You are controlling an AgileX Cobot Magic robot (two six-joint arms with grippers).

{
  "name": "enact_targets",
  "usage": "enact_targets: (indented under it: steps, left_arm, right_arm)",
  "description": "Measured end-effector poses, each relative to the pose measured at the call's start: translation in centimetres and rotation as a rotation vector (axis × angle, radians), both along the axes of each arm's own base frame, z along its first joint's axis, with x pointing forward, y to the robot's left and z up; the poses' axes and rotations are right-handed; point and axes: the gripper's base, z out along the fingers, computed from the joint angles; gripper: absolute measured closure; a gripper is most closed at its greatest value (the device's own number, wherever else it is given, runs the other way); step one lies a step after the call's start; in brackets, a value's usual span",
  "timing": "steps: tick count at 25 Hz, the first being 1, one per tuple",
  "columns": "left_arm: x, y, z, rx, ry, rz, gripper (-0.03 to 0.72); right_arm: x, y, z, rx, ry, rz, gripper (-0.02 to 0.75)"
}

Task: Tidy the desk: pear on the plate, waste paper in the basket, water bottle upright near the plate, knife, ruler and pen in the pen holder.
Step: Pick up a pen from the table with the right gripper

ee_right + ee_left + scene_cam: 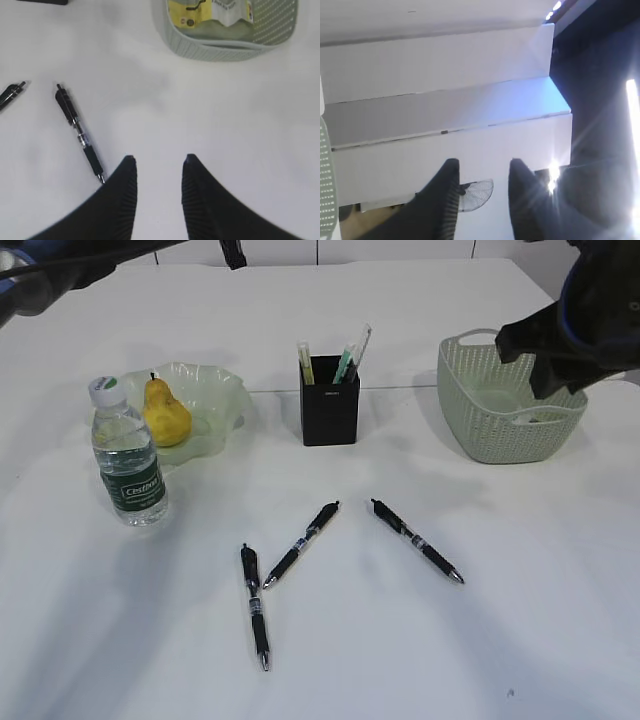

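The yellow pear [165, 412] lies on the pale green plate [222, 400]. Beside the plate the water bottle [128, 458] stands upright. The black pen holder [329, 405] holds the clear ruler [359, 344] and other slim items; I cannot pick out the knife among them. Three black pens lie on the desk [500, 570]: the left pen [255, 605], the middle pen [302, 543] and the right pen [416, 540]. The waste paper [210, 12] lies inside the basket [480, 430]. My right gripper [159, 157] hangs open and empty over bare desk, right of a pen [79, 134]. My left gripper [484, 162] is open, empty, raised toward a wall.
The right arm [560, 340] hangs over the basket's far right side. The left arm [50, 275] is high at the top left. A fan [477, 194] shows on the wall beyond the left gripper.
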Motion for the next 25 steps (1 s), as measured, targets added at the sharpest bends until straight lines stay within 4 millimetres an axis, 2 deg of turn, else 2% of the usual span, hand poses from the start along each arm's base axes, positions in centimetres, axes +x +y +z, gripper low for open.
enact_targets:
  steps: [7, 10, 13, 20, 25]
  left_arm:
    - [1.9, 3.1, 0.0, -0.064, 0.102, 0.199, 0.463]
    - [2.7, 4.6, -0.4, -0.024, 0.109, 0.305, 0.464]
    - [3.3, 6.5, -1.1, 0.090, 0.084, 0.383, 0.484]
    - [3.5, 11.0, -2.5, 0.393, 0.023, 0.442, 0.540]
    - [2.4, 12.7, -0.5, 0.686, -0.069, 0.453, 0.543]
  right_arm:
    - [-1.3, -0.2, -0.4, -0.004, 0.142, -0.033, 0.477]
    - [-1.8, -0.3, -0.6, -0.011, 0.200, -0.044, 0.477]
    - [-2.1, -0.3, -0.1, -0.011, 0.226, -0.049, 0.477]
    - [-1.9, -0.2, 2.6, 0.022, 0.146, -0.033, 0.477]
    - [-1.9, -0.1, 3.2, 0.037, 0.133, -0.032, 0.477]
